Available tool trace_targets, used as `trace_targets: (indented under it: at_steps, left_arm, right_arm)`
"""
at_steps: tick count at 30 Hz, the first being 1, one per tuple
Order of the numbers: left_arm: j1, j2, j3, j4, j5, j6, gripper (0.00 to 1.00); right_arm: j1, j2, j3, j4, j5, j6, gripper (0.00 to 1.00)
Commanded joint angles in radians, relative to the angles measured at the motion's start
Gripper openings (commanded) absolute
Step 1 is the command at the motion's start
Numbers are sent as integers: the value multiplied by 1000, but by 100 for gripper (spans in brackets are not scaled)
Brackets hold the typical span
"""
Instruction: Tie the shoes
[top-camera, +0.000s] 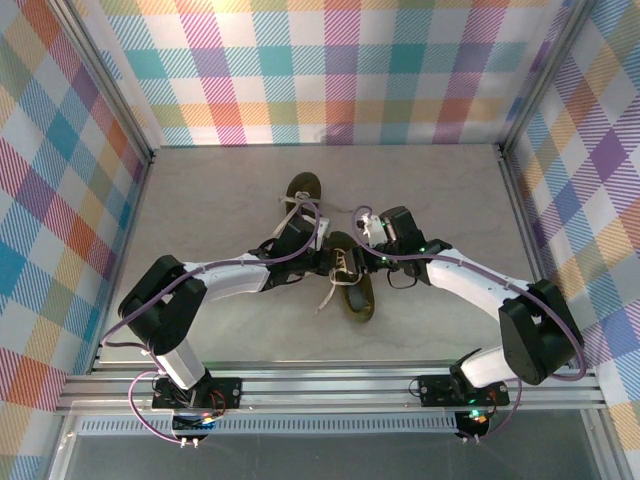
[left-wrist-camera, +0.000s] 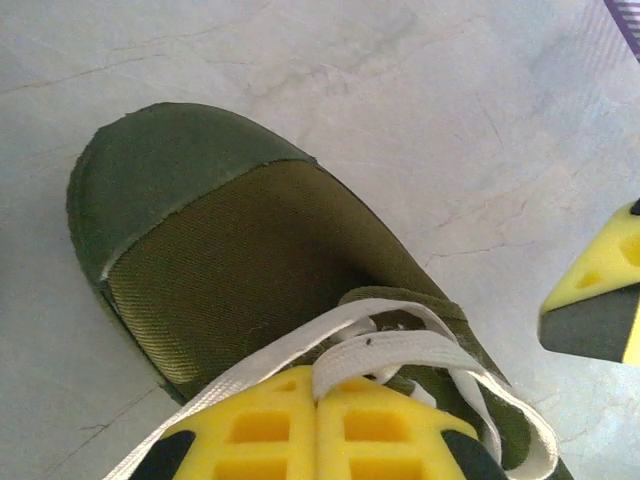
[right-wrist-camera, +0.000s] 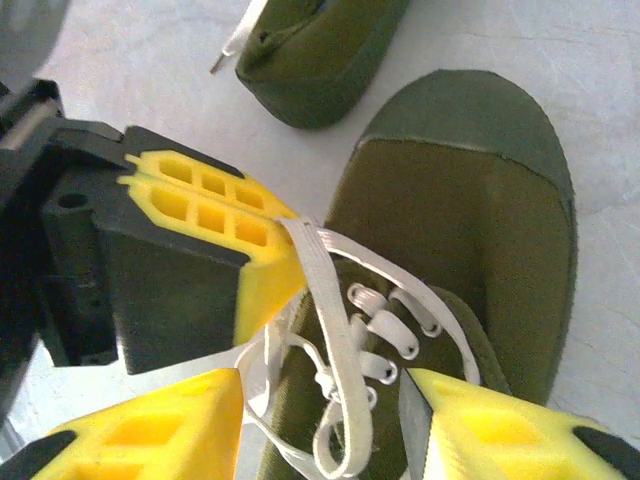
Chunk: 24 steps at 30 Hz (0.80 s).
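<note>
**Q:** Left wrist view, what is listed?

**A:** Near shoe (left-wrist-camera: 230, 250): olive, toe pointing up-left, lying on the pale surface (left-wrist-camera: 400, 80). Its heel is cut off by the bottom edge.
Left pincer (left-wrist-camera: 318, 385): fingers pressed together, with a flat pale lace (left-wrist-camera: 400, 345) nipped at their tips. The pinch point itself is hidden between the pads.
One yellow fingertip (left-wrist-camera: 595, 290) sits at the right edge, cropped.

**Q:** Right wrist view?

**A:** Right pincer (right-wrist-camera: 322, 385): spread wide, one finger on either side of the near shoe's lacing, gripping nothing. Whether its fingers touch the shoe cannot be told.
The left pincer is at the left, closed on the lace, which runs from its tips down across the eyelets into a loop.
Far shoe (right-wrist-camera: 320, 50): at the top and only partly in frame, close to the near shoe's toe but apart from it. A lace end lies beside it.

**Q:** Top view?

**A:** Both shoes are mid-surface. The far shoe lies farther from the arm bases and slightly left, its nearer end covered by the left arm. The near shoe lies closer and at an angle.
The arms meet over the near shoe, where the pincer tips are too small and overlapped to read. A loose lace trails to the left of the near shoe.
</note>
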Motion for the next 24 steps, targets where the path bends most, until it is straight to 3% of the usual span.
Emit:
trace_targets:
  at_steps: [1,24]
  left_arm:
    - [17,9,14,-31,-41,-23,0]
    - [25,23,15,-25,-21,-41,0]
  right_arm:
    - [-3,16,-27,74,-54,48,45]
    - [9,113,-40,59,-71,82,52]
